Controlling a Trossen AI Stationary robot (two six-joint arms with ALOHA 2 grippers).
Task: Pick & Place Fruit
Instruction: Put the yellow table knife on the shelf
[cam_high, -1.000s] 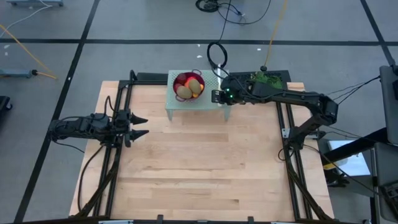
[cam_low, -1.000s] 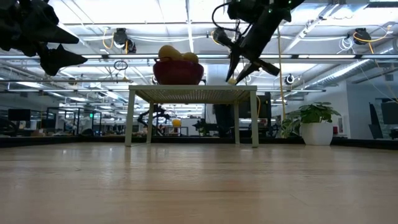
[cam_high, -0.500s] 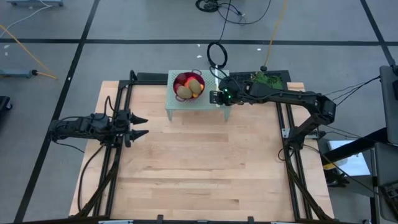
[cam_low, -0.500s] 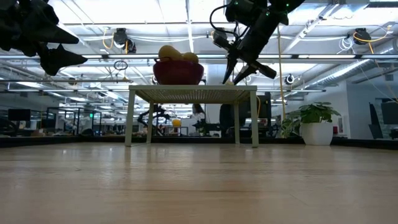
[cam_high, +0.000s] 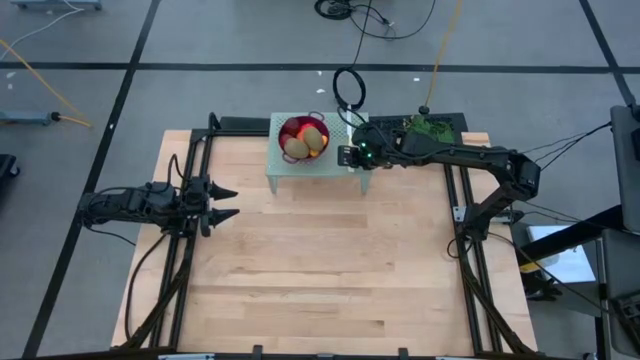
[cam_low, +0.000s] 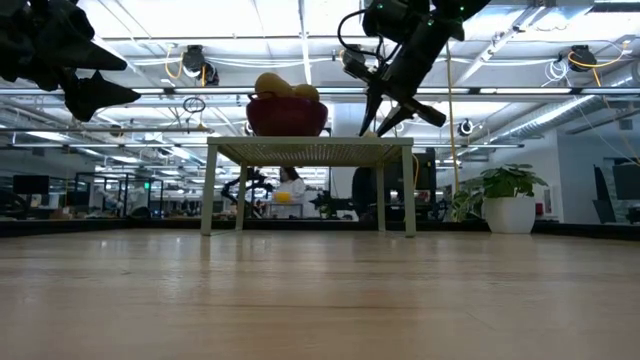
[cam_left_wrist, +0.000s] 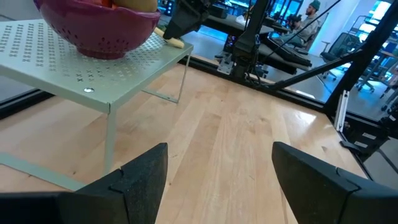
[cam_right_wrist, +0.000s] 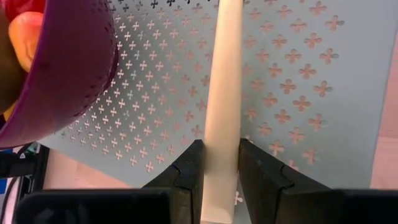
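Over at the left of the high view, the left gripper (cam_high: 222, 203) hangs above the bare wooden table (cam_high: 320, 280) with its fingers spread apart and nothing between them; it has not stirred in the last second and looks to be waiting.

Moving toward the upper middle, the little perforated stand (cam_high: 290, 168) carries the purple bowl (cam_high: 303, 137), and the fruit (cam_high: 306, 141) is heaped inside it, a couple of pale ovals on top with red showing beneath. From the table-level view the bowl (cam_low: 286, 116) sits square on the stand (cam_low: 310, 150) with yellowish fruit (cam_low: 278, 86) poking over its rim.

Just right of the bowl, the right gripper (cam_high: 350, 156) has edged a touch closer to the stand than a second ago and then settled. Its wrist view shows the fingers (cam_right_wrist: 186, 171) clamped on a slim pale rod (cam_right_wrist: 222, 112), probably the knife's handle, though I can't make out a blade. It hovers over the stand top beside the bowl (cam_right_wrist: 59, 74).

So the fruit seems already placed, and what remains, I'd judge, is setting this last piece down on the stand.
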